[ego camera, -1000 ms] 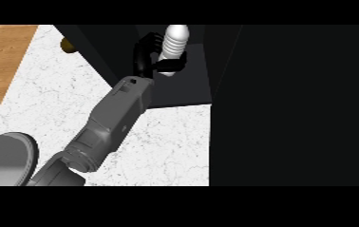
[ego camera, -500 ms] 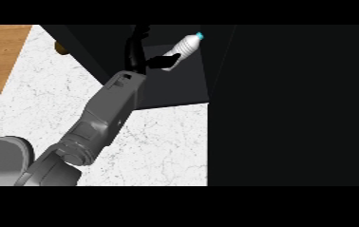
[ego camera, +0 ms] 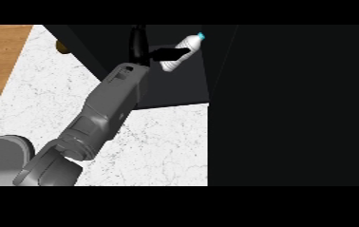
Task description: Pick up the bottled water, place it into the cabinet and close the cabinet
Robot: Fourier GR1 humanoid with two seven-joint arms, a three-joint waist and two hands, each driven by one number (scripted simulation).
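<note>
The bottled water is a clear bottle with a blue cap. It leans to the upper right inside the dark open cabinet. My left hand reaches into the cabinet just left of the bottle on a grey forearm that comes in from the lower left. Its fingers point straight up, away from the bottle. Its thumb sticks out to the right and lies across the bottle's lower half. The bottle's base shows just below the thumb. My right hand does not show.
A large black panel fills the right side of the view. The white marble counter lies below the cabinet. At the upper left are a wooden strip and a small brown knob.
The bottle stood upright in my curled left hand; it has since tipped to the upper right. The fingers have straightened and only the thumb still touches it.
</note>
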